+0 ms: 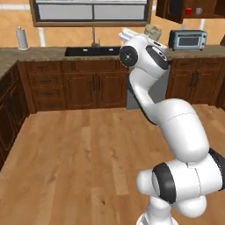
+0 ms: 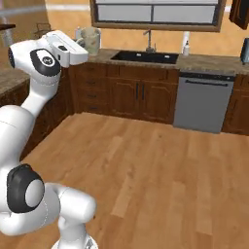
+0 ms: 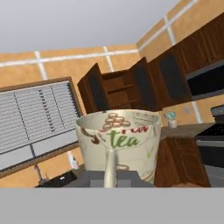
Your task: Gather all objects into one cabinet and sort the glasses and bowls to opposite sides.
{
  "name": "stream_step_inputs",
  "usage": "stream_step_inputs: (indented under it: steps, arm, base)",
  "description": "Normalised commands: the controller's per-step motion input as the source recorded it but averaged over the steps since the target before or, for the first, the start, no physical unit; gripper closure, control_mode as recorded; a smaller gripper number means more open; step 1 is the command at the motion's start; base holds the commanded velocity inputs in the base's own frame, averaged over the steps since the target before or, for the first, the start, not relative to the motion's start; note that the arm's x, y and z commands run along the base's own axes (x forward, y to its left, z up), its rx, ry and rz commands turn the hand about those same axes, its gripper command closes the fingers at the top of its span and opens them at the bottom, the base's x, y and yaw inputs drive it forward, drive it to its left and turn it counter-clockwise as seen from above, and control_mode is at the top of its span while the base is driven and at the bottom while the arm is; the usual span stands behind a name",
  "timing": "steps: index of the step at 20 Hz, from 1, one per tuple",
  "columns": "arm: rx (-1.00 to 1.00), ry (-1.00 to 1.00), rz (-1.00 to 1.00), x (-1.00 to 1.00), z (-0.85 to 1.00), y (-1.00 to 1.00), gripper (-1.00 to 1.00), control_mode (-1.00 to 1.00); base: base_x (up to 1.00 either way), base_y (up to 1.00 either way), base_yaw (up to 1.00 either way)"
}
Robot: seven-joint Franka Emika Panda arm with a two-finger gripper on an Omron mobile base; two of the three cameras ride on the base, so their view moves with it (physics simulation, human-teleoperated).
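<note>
cup [image 3: 120,146]: in front of hand camera, cabinet [image 3: 120,89] behind and above it
toaster oven [image 1: 187,40]: on counter [image 1: 39,53], right of sink [image 1: 90,51]
dishwasher [image 2: 203,103]: below counter, right of sink

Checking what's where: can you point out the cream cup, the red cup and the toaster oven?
cream cup [image 3: 120,148], hand view, patterned side wall
red cup [image 1: 188,11], left base view, its side
toaster oven [image 1: 187,40], left base view, glass door

Cream tumbler [image 3: 119,144] glossy, printed; cabinet [image 3: 118,89] dark wood; floor [image 1: 79,154] pale wood planks
</note>
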Motion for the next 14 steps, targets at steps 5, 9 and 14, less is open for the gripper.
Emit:
stream_step_inputs:
  steps: [5, 9, 14]
  arm:
    - [0.0, 0.0, 0.0, 0.0, 0.0, 0.0, 1.0, 1.0]
    - [0.0, 0.0, 0.0, 0.0, 0.0, 0.0, 1.0, 1.0]
    - [0.0, 0.0, 0.0, 0.0, 0.0, 0.0, 1.0, 1.0]
  base:
    - [0.0, -0.49, -0.75]
    - [0.25, -0.18, -0.26]
    - [0.81, -0.63, 0.0]
